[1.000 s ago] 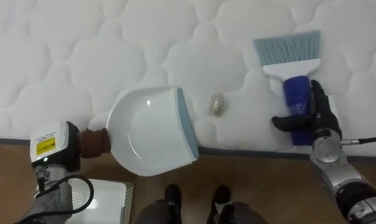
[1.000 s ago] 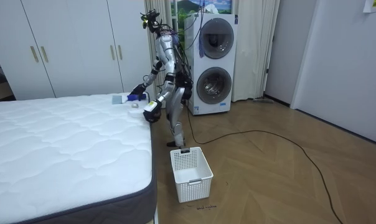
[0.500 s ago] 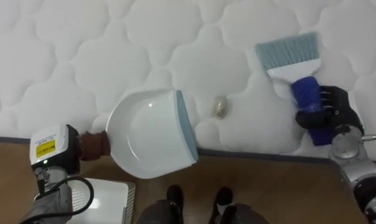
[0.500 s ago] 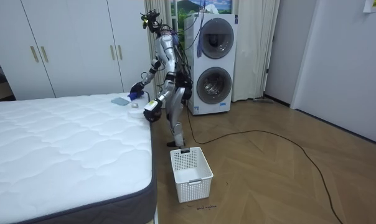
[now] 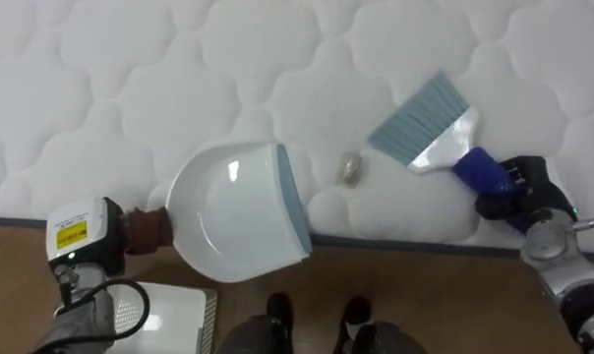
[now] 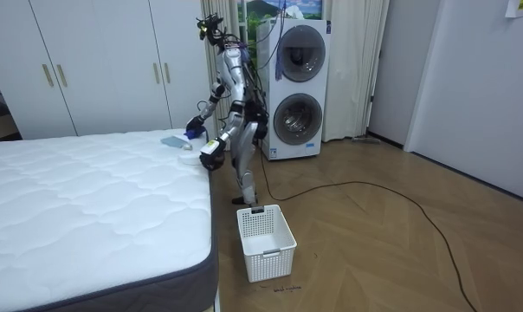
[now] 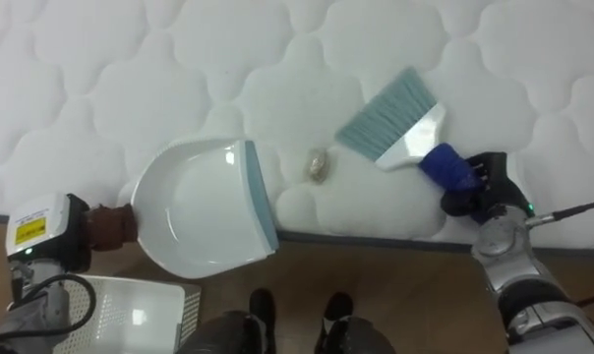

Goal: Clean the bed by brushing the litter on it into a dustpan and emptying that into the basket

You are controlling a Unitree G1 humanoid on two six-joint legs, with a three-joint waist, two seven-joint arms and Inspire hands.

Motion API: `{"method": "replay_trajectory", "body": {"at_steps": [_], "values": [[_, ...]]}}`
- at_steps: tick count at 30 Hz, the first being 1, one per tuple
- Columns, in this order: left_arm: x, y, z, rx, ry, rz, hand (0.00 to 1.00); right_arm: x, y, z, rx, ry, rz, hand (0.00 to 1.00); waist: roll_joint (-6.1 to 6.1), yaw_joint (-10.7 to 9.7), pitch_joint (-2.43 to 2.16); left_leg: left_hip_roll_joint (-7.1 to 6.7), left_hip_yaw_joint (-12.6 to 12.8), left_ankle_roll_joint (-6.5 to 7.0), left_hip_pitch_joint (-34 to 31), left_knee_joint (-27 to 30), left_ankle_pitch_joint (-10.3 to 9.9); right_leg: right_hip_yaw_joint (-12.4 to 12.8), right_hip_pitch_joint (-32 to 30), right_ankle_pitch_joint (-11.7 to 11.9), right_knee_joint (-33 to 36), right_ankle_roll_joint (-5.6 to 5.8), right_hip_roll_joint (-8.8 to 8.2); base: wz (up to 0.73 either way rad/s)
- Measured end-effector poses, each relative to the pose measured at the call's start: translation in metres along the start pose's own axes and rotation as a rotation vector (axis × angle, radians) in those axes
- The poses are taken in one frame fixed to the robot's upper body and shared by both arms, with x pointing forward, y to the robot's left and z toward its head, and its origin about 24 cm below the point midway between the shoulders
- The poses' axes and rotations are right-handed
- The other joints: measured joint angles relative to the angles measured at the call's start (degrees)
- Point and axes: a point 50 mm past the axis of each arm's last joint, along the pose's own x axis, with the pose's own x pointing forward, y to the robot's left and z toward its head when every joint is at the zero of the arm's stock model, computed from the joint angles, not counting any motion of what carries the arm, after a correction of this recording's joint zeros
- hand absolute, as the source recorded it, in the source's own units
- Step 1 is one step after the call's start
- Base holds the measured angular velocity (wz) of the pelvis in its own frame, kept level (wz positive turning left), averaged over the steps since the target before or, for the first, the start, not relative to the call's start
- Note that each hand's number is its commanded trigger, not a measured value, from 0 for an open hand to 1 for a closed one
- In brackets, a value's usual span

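A small crumpled bit of rubbish (image 5: 350,169) lies on the white quilted mattress (image 5: 120,79) near its front edge. Left of it, a white dustpan (image 5: 233,211) with a blue-grey lip points toward the rubbish. Its brown handle runs into my left hand (image 5: 81,238), which is shut on it. On the right, my right hand (image 5: 518,192) has its fingers curled round the blue handle of a hand brush (image 5: 430,123). The brush is tilted, with its pale blue bristles pointing up and left, just right of the rubbish.
A white plastic basket (image 6: 266,241) stands on the wooden floor by the bed's side, and its corner (image 5: 169,313) shows below the dustpan. I stand bent over the bed's far corner, with stacked washing machines (image 6: 296,87) behind me.
My right hand has curled round the brush handle and swung the brush, so its bristles moved left toward the rubbish. The dustpan and rubbish stayed in place.
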Motion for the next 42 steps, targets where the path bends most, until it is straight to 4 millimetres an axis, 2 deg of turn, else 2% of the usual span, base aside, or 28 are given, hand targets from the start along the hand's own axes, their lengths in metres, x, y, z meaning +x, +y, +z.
{"method": "replay_trajectory", "body": {"at_steps": [6,8,16,18,24,26,29,42], "values": [[0.003,0.003,0.002,-0.003,-0.004,0.009,1.0,-0.001,0.0,-0.008,-0.018,0.046,0.004,1.0,-0.81,-0.1,0.02,-0.11,0.2,0.08,-0.8,1.0,0.0,0.3,-0.7,-0.3,0.8,0.15,-0.31,0.0],[0.005,0.006,0.002,0.001,-0.006,0.018,1.0,-0.001,0.001,-0.009,-0.033,0.043,0.01,1.0,-1.72,0.0,0.03,-0.33,0.6,0.31,-1.0,1.1,0.1,1.1,-1.6,-0.3,1.7,0.17,-0.52,-0.05],[0.01,0.01,0.004,0.039,-0.009,0.026,1.0,0.0,0.0,-0.011,-0.145,0.05,0.027,1.0,-3.03,-0.4,0.1,-0.84,0.6,0.81,-1.0,1.5,-0.2,1.4,-2.2,-1.1,3.8,0.17,-1.44,0.02],[0.012,0.013,0.003,0.05,-0.013,0.032,1.0,0.001,-0.003,-0.011,-0.205,0.04,0.035,1.0,-3.58,-0.3,-0.02,-0.81,0.6,0.85,-1.0,1.5,-0.2,1.4,-2.2,-1.1,3.9,0.16,-1.44,0.0],[0.02,0.026,-0.001,0.114,-0.037,0.07,1.0,0.007,-0.032,-0.014,-0.469,0.006,-0.004,1.0,-6.14,0.2,0.05,-0.12,1.1,0.9,-1.0,2.4,-0.3,1.3,-2.0,-0.9,4.0,-0.06,-1.1,-0.03],[0.026,0.037,-0.006,0.151,-0.042,0.101,1.0,0.012,-0.044,-0.007,-0.563,-0.005,-0.034,1.0,-7.36,0.2,0.29,0.33,1.4,0.84,-1.2,2.5,-0.4,1.1,-2.1,-0.7,3.7,-0.36,-0.81,-0.1],[0.031,0.048,-0.008,0.193,-0.057,0.135,1.0,0.016,-0.054,0.001,-0.654,-0.023,-0.063,1.0,-8.4,0.1,0.21,0.88,1.4,0.73,-1.4,3.1,-0.6,1.2,-2.0,-0.5,3.4,-0.53,-0.27,-0.06],[0.036,0.055,-0.007,0.248,-0.053,0.16,1.0,0.026,-0.068,0.05,-0.927,-0.162,-0.153,1.0,-8.82,0.4,0.22,1.25,2.2,0.68,-0.6,2.2,-0.7,1.5,-1.6,0.1,2.5,-0.67,0.13,-0.02]]}}
